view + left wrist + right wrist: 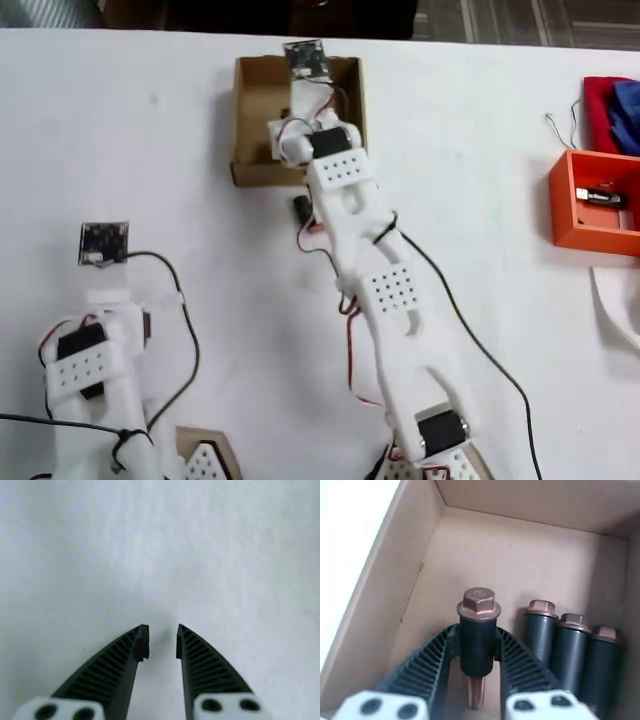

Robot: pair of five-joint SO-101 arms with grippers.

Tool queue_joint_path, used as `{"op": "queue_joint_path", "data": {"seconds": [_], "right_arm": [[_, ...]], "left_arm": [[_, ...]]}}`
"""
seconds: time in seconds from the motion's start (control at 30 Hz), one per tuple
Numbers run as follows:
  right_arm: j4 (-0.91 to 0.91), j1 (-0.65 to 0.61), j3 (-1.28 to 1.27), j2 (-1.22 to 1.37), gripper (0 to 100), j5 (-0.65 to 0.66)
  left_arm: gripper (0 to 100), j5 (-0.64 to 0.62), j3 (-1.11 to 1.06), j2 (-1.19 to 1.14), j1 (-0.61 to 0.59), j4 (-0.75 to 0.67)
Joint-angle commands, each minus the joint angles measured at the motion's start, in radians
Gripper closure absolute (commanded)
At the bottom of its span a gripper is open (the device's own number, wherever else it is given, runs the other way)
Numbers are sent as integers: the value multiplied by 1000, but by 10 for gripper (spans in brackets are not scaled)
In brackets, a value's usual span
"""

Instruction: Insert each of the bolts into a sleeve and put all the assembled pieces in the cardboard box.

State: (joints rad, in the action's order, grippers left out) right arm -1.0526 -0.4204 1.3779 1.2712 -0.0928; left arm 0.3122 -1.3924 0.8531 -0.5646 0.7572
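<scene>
2 grippers, listed nearest first.

Item 1: left gripper (162, 642), close to its own base, over bare white table (160, 540). The jaws stand a narrow gap apart with nothing between them.

Item 2: right gripper (476, 647), arm stretched out and reaching down inside the cardboard box (380, 580). The jaws are clamped on the black sleeve (478, 645) of 1 assembled piece.

Handling note, as a judgement: the step in hand is the release of this piece in the box.
- Bring it low before opening; whether it already touches the floor cannot be told.
- Set it in the free lane beside the row, just clear of the nearest neighbour.
- Open only as far as needed, so the outer finger does not knock the row and the other does not scrape the box wall.
- Withdraw straight back along the fingers.

Description of held piece: smooth black cylindrical sleeve. A copper-coloured flanged hex bolt head (478, 604) sits flush on its far end. A short threaded copper tip (476, 692) shows at the near end, so the bolt looks fully seated.

Item 3: 3 finished pieces (571, 645) of the same make, just beyond and beside the held one. They lie side by side, touching, along the opposite wall, heads turned the same way.

Tally: 4 pieces in the box, 1 of them not yet let go.
</scene>
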Motion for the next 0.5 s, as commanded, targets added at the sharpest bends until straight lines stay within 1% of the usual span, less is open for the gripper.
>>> {"op": "queue_joint_path", "data": {"seconds": [0.0, 0.13, 0.23, 0.47], "right_arm": [[1, 1, 8, -27, 976, -9], [-4, -1, 5, -24, 976, -11], [-7, 2, 5, -24, 976, -51], [-12, 1, -32, -25, 976, -55]], "left_arm": [[887, 8, 1, 11, -6, -15], [887, 8, 1, 11, -6, -15], [887, 8, 1, 11, -6, -15], [887, 8, 1, 11, -6, -15]]}}
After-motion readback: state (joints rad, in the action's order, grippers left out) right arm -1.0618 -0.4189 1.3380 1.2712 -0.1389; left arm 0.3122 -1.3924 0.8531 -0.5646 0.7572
